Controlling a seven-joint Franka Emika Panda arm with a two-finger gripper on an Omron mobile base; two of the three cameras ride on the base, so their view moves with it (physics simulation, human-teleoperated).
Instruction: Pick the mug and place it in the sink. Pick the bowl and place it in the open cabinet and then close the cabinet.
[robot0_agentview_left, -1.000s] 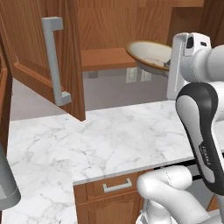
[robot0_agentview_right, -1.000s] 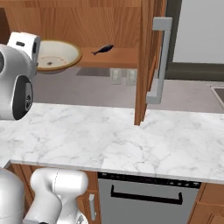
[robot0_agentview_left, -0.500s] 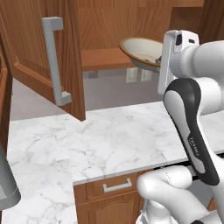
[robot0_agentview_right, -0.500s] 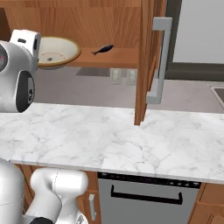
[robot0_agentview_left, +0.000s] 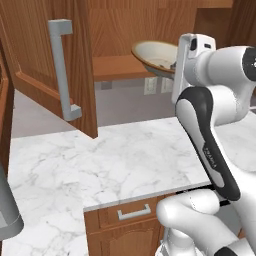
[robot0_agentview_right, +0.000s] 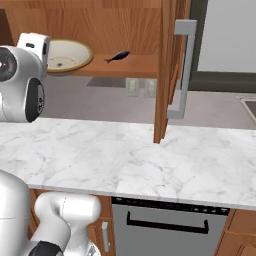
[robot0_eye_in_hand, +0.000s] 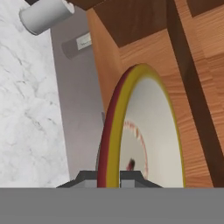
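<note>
The hand (robot0_eye_in_hand: 108, 175) sits at the bottom centre of the hand view, its jaws pinched nearly shut on the rim of the bowl (robot0_eye_in_hand: 144, 135), which rises edge-on up the middle of that frame with its cream inside turned to the right. In the left base view the bowl (robot0_agentview_left: 156, 56) lies in the upper middle, tilted a little, at the front edge of the shelf (robot0_agentview_left: 112, 67) of the open cabinet (robot0_agentview_left: 125, 25), with the white end of the arm (robot0_agentview_left: 192, 65) just beside it on the right. In the right base view the bowl (robot0_agentview_right: 67, 55) shows at the upper left, its near rim partly hidden behind the arm (robot0_agentview_right: 20, 82); whether it touches the shelf (robot0_agentview_right: 127, 67) cannot be told. A small dark fish-shaped thing (robot0_agentview_right: 117, 56) lies on that shelf to the right of the bowl and apart from it. The cabinet door (robot0_agentview_left: 55, 65) stands wide open at the upper left of the left base view, with its grey bar handle (robot0_agentview_left: 62, 70) facing the camera; the other door (robot0_agentview_right: 167, 65) stands open edge-on right of centre in the right base view. The marble table (robot0_agentview_left: 125, 160) runs across the lower half below the cabinet, and a corner of the sink (robot0_agentview_right: 250, 106) shows at the right edge
</note>
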